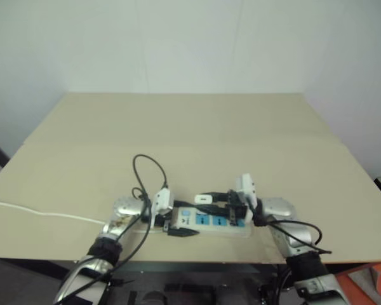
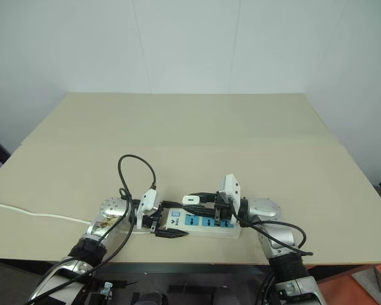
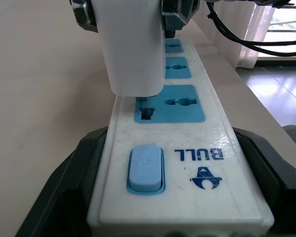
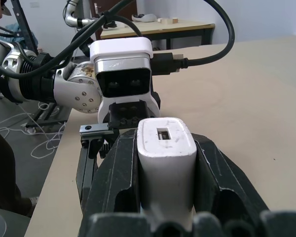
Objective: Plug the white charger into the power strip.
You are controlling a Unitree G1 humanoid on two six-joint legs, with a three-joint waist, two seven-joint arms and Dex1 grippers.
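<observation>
- One power strip [image 3: 187, 163] lies on the table [image 1: 190, 127] near its front edge; three blue sockets and one blue switch [image 3: 146, 169] counted.
- Left gripper [image 3: 153, 197] clasps the strip's switch end, one finger at each side.
- Right gripper [image 4: 165, 182] is clenched on the single white charger [image 4: 164, 148].
- Charger sits just above the socket nearest the switch.

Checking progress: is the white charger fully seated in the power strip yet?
Not yet: the white charger stands just above the power strip, its prongs still above the first socket.
</observation>
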